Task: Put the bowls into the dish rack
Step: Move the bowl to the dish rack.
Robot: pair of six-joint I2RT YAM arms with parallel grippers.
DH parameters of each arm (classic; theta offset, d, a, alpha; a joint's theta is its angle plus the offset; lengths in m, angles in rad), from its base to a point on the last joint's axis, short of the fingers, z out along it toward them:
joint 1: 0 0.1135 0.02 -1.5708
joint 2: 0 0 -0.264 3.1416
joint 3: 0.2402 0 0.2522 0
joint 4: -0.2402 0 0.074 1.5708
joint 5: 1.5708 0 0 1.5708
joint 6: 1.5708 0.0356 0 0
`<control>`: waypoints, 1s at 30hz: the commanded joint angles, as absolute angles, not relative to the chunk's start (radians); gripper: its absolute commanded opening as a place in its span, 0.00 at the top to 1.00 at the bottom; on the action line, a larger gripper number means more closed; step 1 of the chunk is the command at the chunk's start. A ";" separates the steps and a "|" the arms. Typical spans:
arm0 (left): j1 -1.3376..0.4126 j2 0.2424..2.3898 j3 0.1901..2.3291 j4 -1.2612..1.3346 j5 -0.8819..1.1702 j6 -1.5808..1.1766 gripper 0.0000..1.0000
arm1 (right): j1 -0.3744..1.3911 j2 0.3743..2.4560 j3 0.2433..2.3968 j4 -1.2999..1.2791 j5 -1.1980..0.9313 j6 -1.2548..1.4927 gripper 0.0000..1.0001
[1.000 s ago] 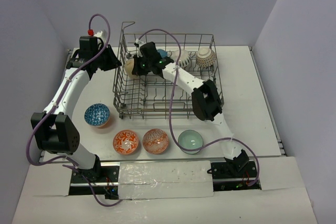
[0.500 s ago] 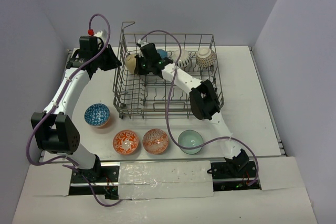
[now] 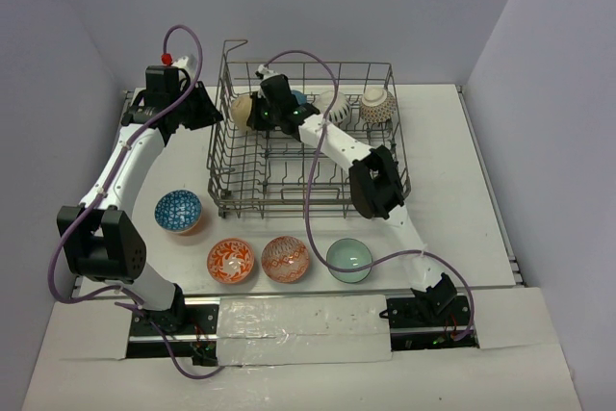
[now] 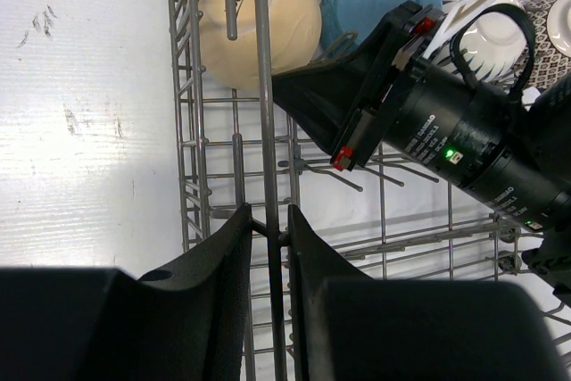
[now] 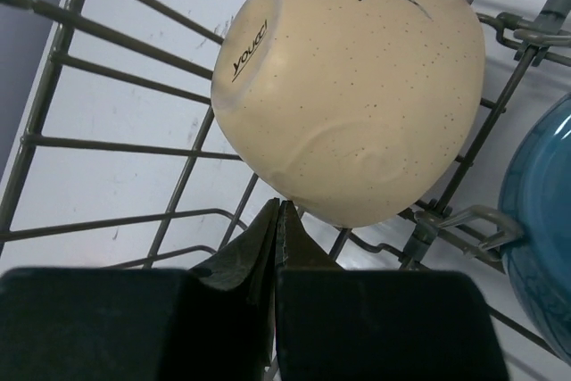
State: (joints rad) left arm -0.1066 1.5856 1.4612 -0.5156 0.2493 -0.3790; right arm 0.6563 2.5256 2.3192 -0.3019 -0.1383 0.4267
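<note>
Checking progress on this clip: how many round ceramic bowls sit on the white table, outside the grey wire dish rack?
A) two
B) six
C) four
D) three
C: a blue-white patterned ceramic bowl, an orange patterned ceramic bowl, an orange-red patterned ceramic bowl and a pale green ceramic bowl stand on the white table, on the near side of the grey metal wire dish rack.
</note>
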 commanded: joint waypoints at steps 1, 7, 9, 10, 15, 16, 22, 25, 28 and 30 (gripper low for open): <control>-0.101 1.609 1.491 -0.528 0.236 -0.383 1.00 | 0.640 2.542 2.379 -0.230 -0.115 0.442 1.00; -0.100 1.611 1.493 -0.528 0.235 -0.382 1.00 | 0.634 2.553 2.395 -0.224 -0.097 0.436 1.00; -0.100 1.614 1.494 -0.531 0.236 -0.382 1.00 | 0.630 2.559 2.398 -0.219 -0.095 0.436 1.00; -0.100 1.614 1.494 -0.529 0.233 -0.383 1.00 | 0.630 2.560 2.401 -0.216 -0.092 0.434 1.00; -0.100 1.615 1.493 -0.532 0.232 -0.380 1.00 | 0.627 2.583 2.427 -0.215 -0.081 0.428 0.98; -0.100 1.615 1.494 -0.532 0.229 -0.382 1.00 | 0.626 2.586 2.431 -0.216 -0.080 0.426 0.97; -0.100 1.628 1.494 -0.532 0.232 -0.383 1.00 | 0.617 2.594 2.428 -0.201 -0.077 0.426 0.95; -0.101 1.635 1.496 -0.535 0.238 -0.383 1.00 | 0.611 2.591 2.425 -0.192 -0.077 0.423 0.94; -0.100 1.634 1.496 -0.535 0.232 -0.383 1.00 | 0.607 2.589 2.422 -0.186 -0.080 0.423 0.94; -0.100 1.634 1.497 -0.537 0.227 -0.383 1.00 | 0.606 2.586 2.413 -0.183 -0.089 0.419 0.94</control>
State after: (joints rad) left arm -0.1062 1.5997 1.4776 -0.5243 0.2527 -0.3782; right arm 0.6170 2.5980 2.3890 -0.2329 -0.0971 0.4290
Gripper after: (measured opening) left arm 0.245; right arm 0.064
